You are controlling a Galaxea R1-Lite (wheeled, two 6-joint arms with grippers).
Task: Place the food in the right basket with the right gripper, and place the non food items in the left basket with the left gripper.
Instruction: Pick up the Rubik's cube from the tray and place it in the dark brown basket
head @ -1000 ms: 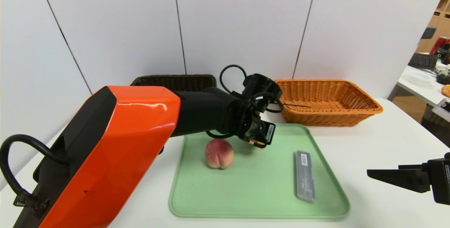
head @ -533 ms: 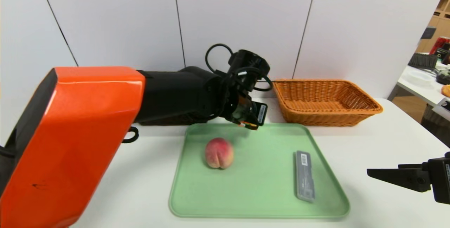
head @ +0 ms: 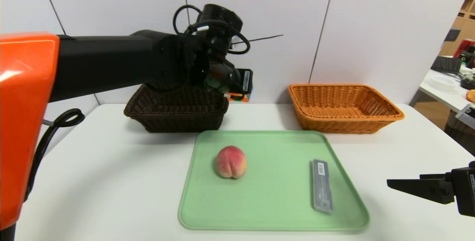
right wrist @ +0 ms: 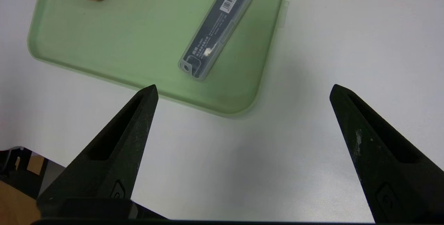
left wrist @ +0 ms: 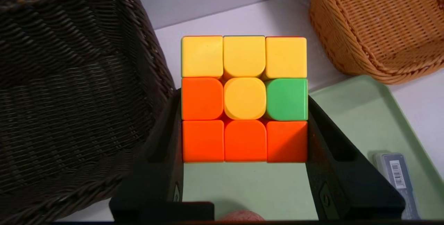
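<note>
1. Left basket [head: 174, 109]: dark brown wicker, on the white table [head: 111, 166]; sits just below and beside the left fingers.
2. Left gripper [head: 237, 91]: raised above the table by the left basket's right end; fingers [left wrist: 163, 155] clamped on two opposite sides of the puzzle cube.
3. Puzzle cube [left wrist: 244, 98]: orange, yellow and green; held between the left fingers, off the table.
4. Peach [head: 231, 162]: on the green tray [head: 274, 211], well below the left fingers, far from the right ones.
5. Grey case [head: 321, 191]: flat on the tray's right part, barcode sticker up; near the right fingertips, untouched.
6. Right basket [head: 345, 108]: orange-tan wicker, beyond the tray, apart from both grippers.
7. Right gripper [right wrist: 242, 91]: parked over bare table beside the tray's near right corner; fingers [right wrist: 114, 148] spread wide, holding nothing.
</note>
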